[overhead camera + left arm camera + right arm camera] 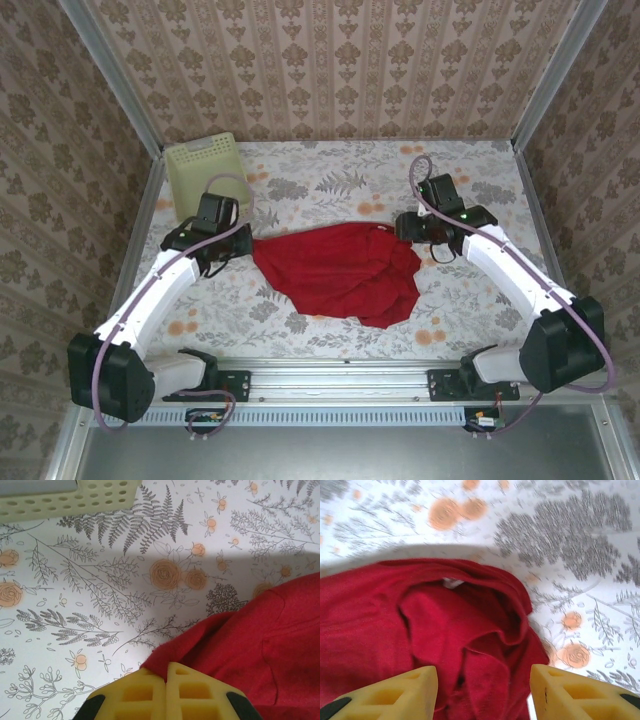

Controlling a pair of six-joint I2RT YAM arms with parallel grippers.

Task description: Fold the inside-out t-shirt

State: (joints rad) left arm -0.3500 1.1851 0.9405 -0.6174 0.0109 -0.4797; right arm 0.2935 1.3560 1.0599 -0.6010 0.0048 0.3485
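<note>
Left gripper (166, 669), jaws pressed on an edge of the inside-out t-shirt (340, 270); right gripper (482, 672), jaws spread above its neckline (485, 572): a one-sided pull risks bunching it.

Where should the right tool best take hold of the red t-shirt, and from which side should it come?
Probably the curved collar rim of the red t-shirt, beside the white tag. Come down from above on its right edge: there the rim stands up as a ridge, and the open right tool could straddle it.
</note>
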